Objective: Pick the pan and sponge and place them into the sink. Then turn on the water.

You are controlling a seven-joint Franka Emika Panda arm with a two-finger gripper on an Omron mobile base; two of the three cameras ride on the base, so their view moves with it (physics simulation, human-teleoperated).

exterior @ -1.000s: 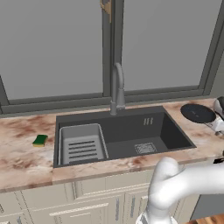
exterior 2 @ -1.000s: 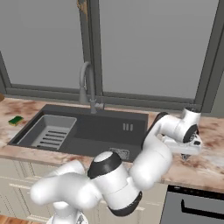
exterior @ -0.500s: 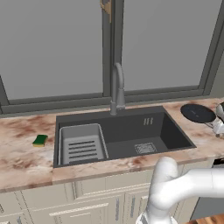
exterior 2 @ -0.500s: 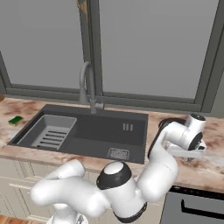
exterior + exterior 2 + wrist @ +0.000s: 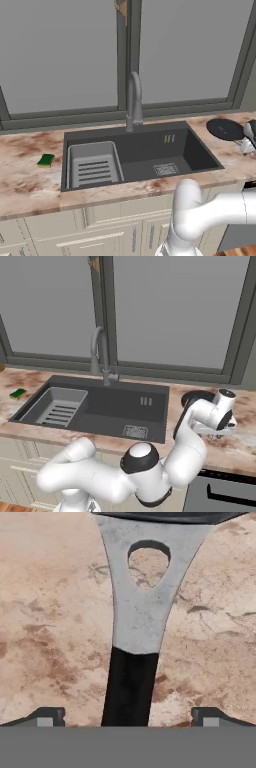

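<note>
A marbled brown countertop (image 5: 30, 185) runs under tall grey windows, with the dark sink (image 5: 145, 150) set into it. The black pan (image 5: 226, 129) lies on the counter right of the sink; the green sponge (image 5: 46, 160) lies left of it. The gripper (image 5: 128, 714) hovers spread wide, the pan's handle (image 5: 132, 642) running between its fingertips, untouched.

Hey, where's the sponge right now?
The sponge lies on the marble counter left of the sink, beside the ribbed rack, in both base views.
</note>
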